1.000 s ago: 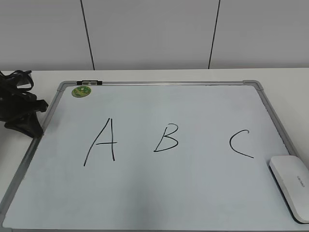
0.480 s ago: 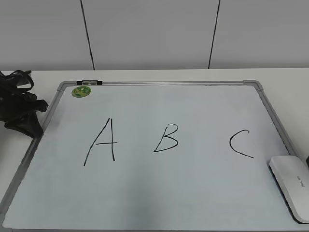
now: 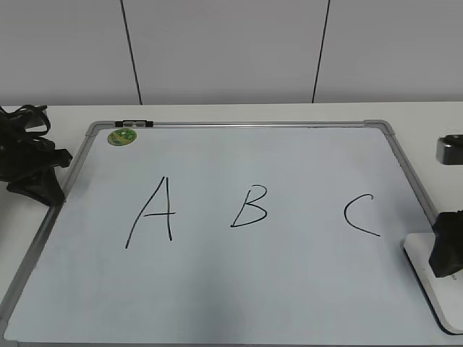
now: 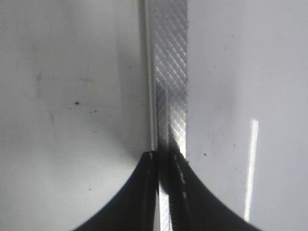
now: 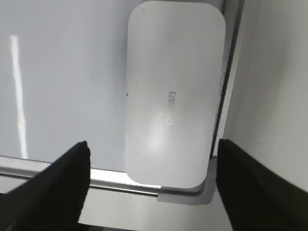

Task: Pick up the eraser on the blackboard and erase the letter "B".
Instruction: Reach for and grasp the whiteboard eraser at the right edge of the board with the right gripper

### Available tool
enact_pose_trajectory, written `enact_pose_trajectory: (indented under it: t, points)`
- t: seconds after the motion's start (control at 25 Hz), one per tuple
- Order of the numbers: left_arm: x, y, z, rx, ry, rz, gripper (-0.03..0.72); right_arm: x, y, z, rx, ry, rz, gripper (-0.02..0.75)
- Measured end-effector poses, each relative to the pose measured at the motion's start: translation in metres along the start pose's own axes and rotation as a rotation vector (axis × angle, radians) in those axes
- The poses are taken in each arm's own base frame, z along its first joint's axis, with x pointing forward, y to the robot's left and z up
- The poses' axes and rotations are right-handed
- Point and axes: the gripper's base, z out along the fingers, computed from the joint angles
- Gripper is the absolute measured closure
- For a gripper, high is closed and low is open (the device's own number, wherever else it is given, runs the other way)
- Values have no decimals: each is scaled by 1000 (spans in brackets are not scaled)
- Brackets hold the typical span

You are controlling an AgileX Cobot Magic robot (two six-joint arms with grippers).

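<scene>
Even bright light; glare streaks on blackboard [image 5: 57,72]; wrist views soft.

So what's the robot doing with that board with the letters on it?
The right gripper hangs open above the eraser, which lies in a corner of the blackboard. It hasn't grabbed it yet. The letter "B" is untouched between the A and the C. The left gripper sits shut at the board's frame.
</scene>
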Motion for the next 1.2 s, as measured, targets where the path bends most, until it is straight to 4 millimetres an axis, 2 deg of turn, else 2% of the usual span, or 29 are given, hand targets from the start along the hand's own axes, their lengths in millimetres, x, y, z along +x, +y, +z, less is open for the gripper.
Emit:
enact_pose_trajectory:
  t: [0.32,0.92,1.2]
  points:
    - [0,0,0,2,0,-1,658,-11,-5,23,27,17,-6,97]
    - [0,0,0,2,0,-1,659,-17,-7,52,27,67,-3,97]
    - [0,0,0,2,0,-1,659,-18,-8,56,28,74,-4,122]
